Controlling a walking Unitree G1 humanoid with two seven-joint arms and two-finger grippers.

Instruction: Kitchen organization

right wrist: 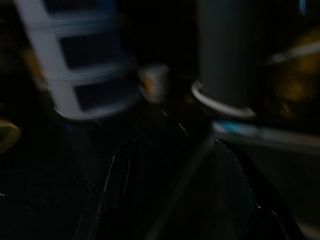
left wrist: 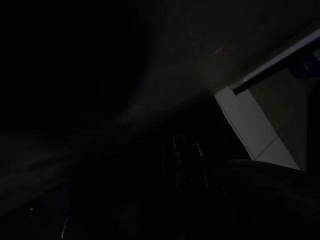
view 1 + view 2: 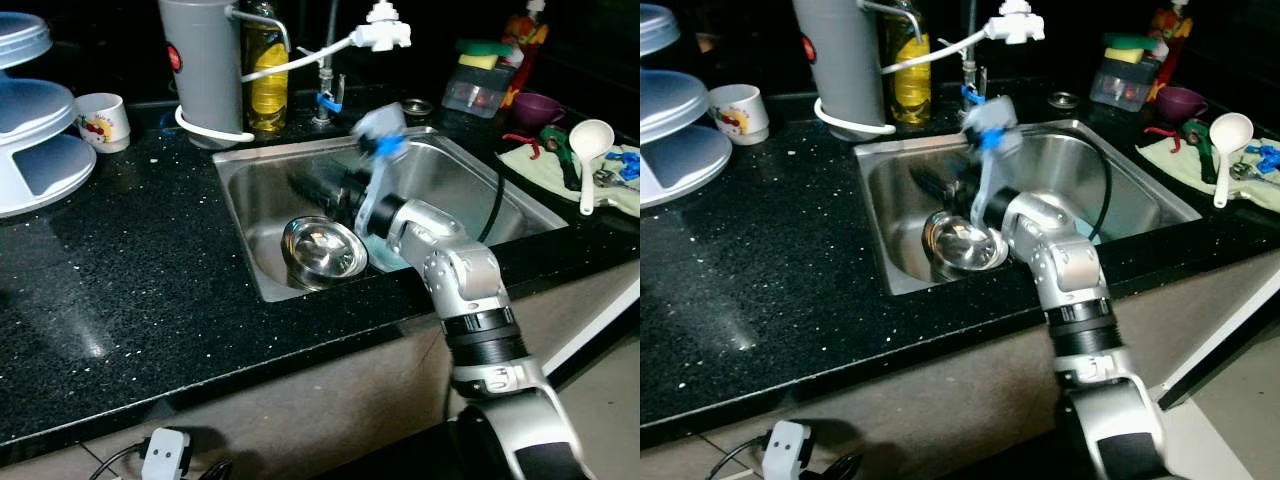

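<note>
Steel bowl point(image 3: 323, 250) by sink's point(image 3: 250, 235) front edge; right gripper point(image 3: 318, 187) above.

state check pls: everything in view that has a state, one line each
right end effector: open, empty, held level above the sink
left end effector: too dark to tell
steel bowl: upright, in the sink, looks empty
sink: no running water visible
mug: upright on the counter
oil bottle: upright behind the sink
white ladle: lying on the cloth
purple cup: upright
</note>
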